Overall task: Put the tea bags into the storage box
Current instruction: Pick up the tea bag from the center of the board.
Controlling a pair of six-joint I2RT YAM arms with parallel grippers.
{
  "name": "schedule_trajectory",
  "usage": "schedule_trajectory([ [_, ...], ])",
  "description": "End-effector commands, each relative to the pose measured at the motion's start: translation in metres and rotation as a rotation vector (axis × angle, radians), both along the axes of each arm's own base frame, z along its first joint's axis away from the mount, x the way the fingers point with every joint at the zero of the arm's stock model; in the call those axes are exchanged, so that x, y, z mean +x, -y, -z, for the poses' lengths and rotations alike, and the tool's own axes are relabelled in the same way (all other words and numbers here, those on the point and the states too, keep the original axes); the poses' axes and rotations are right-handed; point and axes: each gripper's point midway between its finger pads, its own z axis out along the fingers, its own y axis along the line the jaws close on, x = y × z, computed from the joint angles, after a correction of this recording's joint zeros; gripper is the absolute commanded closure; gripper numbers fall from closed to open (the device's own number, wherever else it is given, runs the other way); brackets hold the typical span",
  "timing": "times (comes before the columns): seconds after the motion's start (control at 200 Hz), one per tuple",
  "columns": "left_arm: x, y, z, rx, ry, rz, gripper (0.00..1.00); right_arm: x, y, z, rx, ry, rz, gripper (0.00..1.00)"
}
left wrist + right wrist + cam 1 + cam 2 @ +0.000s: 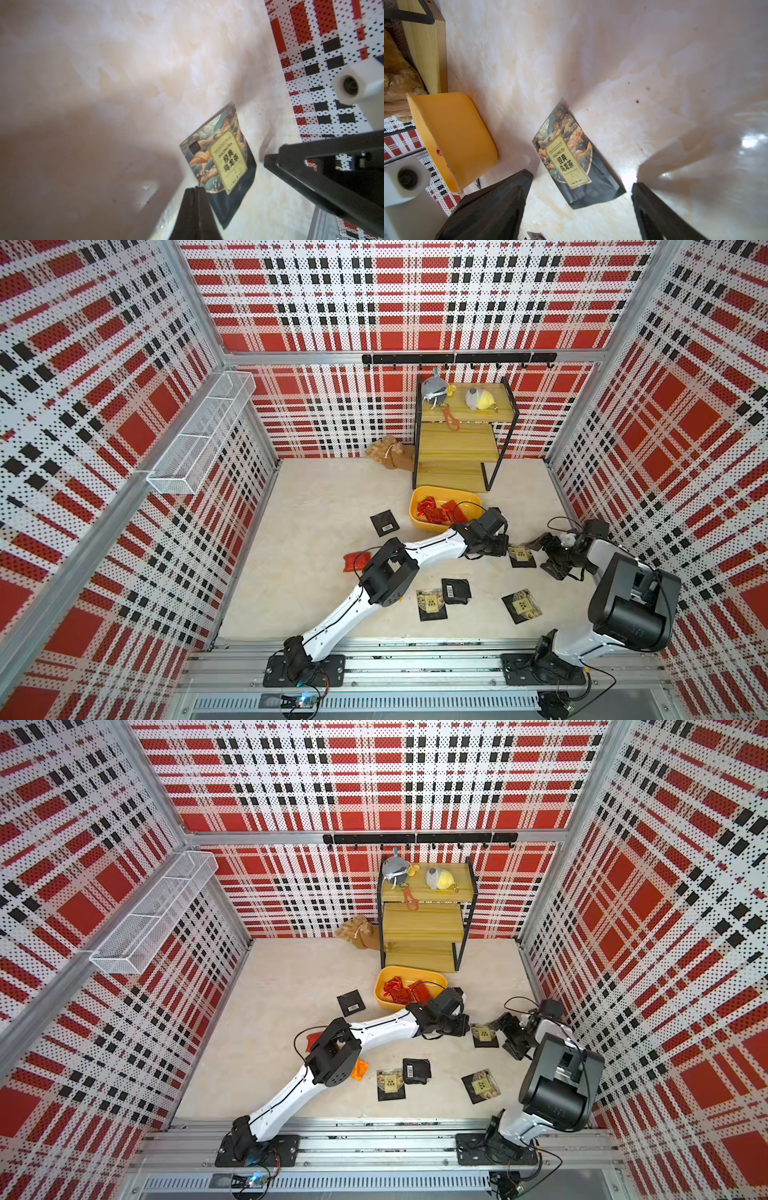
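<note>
The yellow storage box [419, 516] [452, 133] stands in front of the shelf rack and holds several crinkled red tea bags [434, 510]. A black tea bag with a yellowish pictured label [521, 556] [226, 164] [569, 158] lies flat on the table between my two grippers. My left gripper [506, 550] [196, 188] is shut, nothing in it, with its tip at that bag's edge. My right gripper [541, 556] [581, 182] stands open on the bag's other side. More tea bags lie loose: a black barcoded one [384, 523], a red one [356, 561], an orange one [360, 1068].
Three more sachets [432, 605] [456, 591] [522, 605] lie near the table's front. The wooden shelf rack [457, 443] with two plush toys stands at the back, a brown plush [390, 452] beside it. A white wire basket [199, 435] hangs on the left wall.
</note>
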Motion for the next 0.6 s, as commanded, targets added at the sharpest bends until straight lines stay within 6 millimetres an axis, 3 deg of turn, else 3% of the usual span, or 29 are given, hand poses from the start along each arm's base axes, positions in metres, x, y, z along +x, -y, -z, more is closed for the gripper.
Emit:
schedule_trajectory([
  [0.0, -0.007, 0.011, -0.042, -0.076, 0.033, 0.011, 1.00, 0.003, 0.000, 0.000, 0.028, 0.027, 0.016, 0.14],
  [0.13, -0.004, 0.011, -0.038, -0.080, 0.026, -0.001, 1.00, 0.001, -0.003, -0.007, 0.034, 0.047, 0.014, 0.26],
  [0.381, 0.004, 0.010, -0.041, -0.102, 0.010, -0.006, 1.00, -0.005, 0.000, -0.020, -0.026, 0.049, 0.000, 0.85],
  [0.471, 0.003, 0.006, -0.037, -0.092, 0.007, -0.006, 0.77, -0.003, 0.001, -0.019, -0.020, 0.048, -0.003, 1.00],
  [0.541, 0.001, 0.005, -0.036, -0.092, -0.002, -0.002, 0.64, -0.002, 0.000, -0.011, -0.007, 0.031, -0.009, 1.00],
  [0.591, 0.001, 0.003, -0.033, -0.088, -0.008, -0.003, 0.61, -0.001, 0.001, -0.007, -0.002, 0.026, -0.012, 1.00],
])
